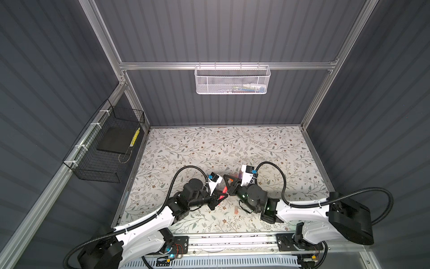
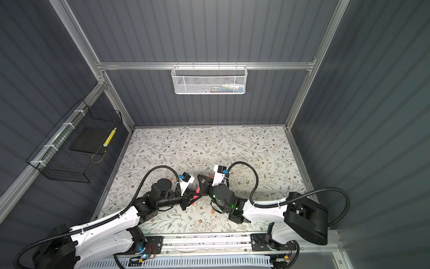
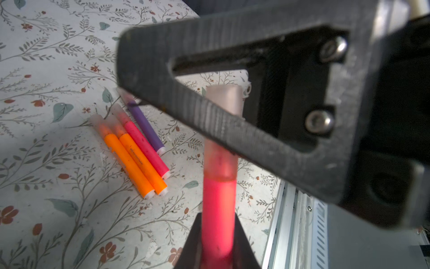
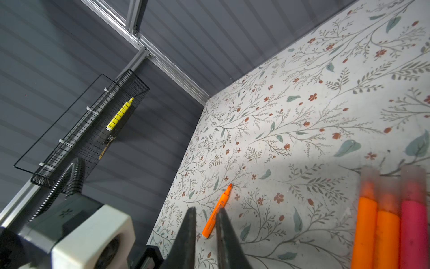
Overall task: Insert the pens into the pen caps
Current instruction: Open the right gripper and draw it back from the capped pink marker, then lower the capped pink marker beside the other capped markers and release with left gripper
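Hanging on the left wall at about 10 o'clock from the floral table, a black wire basket holds a yellow stick. An uncapped orange pen lies flat on the table at roughly 10 o'clock from the left gripper, near it but not touching.

The left gripper is clenched on a pink pen, just on the 6 o'clock side of the table's middle. The pen points toward 1 o'clock in both top views. A translucent pen cap sits over its far end. The right gripper meets it there, with one finger crossing in front of the cap and the jaws clamped on it.

Four capped pens, two orange, one pink and one purple, lie side by side and touching at about 1 o'clock from the grippers, mostly hidden under the right wrist in both top views. A loose pen cap lies alone at about 5 o'clock from the grippers.

A white mesh basket hangs on the back wall at 12 o'clock; I cannot make out what is in it.
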You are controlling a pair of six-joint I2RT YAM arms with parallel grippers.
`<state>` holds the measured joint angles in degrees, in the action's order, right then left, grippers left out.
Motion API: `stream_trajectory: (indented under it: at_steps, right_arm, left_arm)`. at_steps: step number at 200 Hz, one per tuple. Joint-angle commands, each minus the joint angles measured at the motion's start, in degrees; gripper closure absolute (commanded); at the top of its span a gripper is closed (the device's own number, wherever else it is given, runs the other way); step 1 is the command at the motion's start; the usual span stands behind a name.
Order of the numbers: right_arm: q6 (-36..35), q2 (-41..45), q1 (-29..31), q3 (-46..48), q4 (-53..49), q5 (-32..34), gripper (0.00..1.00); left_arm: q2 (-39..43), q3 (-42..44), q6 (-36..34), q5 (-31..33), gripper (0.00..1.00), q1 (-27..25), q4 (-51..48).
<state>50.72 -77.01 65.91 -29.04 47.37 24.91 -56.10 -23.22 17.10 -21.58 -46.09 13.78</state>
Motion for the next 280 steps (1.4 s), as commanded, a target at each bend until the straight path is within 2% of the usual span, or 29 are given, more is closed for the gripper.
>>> stream_trajectory:
  at_steps: [1,11,28,40,56,92,128,156,193,220,228,246,280]
  right_arm:
    - [-1.8,3.7,3.4,2.7,-11.9,-4.1,0.89]
    - [-1.6,5.6,1.9,3.3,-13.6,-3.6,0.79]
    - [-0.7,9.6,-1.4,4.0,-18.8,-3.3,0.71]
    - [-0.5,12.3,-4.1,4.6,-22.1,-3.0,0.62]
    - [-1.2,17.7,-8.1,5.6,-26.4,-2.8,0.52]
    - [-5.2,27.7,-16.0,3.4,-41.7,-0.8,0.22]
    - [-9.5,32.3,-24.6,3.1,-49.0,0.0,0.06]
    - [-11.7,34.3,-32.6,3.7,-51.8,1.8,0.01]
    - [-14.1,36.4,-40.7,6.1,-52.0,4.2,0.01]
    - [-16.8,36.9,-44.1,8.5,-51.7,9.3,0.01]
    - [-15.1,36.8,-45.0,9.3,-52.2,11.4,0.01]
    - [-16.6,37.1,-46.5,10.8,-49.1,6.8,0.01]
    - [-16.3,37.8,-46.5,11.1,-49.7,6.3,0.01]
  left_arm:
    - [3.1,-3.7,4.6,12.6,1.00,4.8,5.7]
    - [3.6,-3.1,5.1,13.6,1.00,4.8,4.0]
    - [3.0,-2.2,6.5,14.9,1.00,4.8,2.1]
    - [1.6,-1.6,7.7,15.4,1.00,4.7,1.8]
    - [-1.1,-0.7,8.9,16.1,1.00,4.7,2.5]
    - [-9.6,-3.2,10.9,16.6,1.00,4.4,1.7]
    - [-18.0,-8.3,12.3,22.0,1.00,2.0,-3.7]
    - [-24.0,-13.3,13.7,25.7,1.00,-0.2,-9.9]
    - [-27.8,-14.9,14.7,27.8,1.00,-1.7,-11.1]
    - [-30.5,-16.8,15.2,28.3,1.00,-1.7,-13.0]
    - [-31.5,-17.5,15.2,28.2,1.00,-1.7,-13.3]
    - [-33.5,-18.4,15.3,27.8,1.00,-1.8,-13.4]
    - [-35.2,-19.1,15.4,27.6,0.97,-1.7,-13.6]
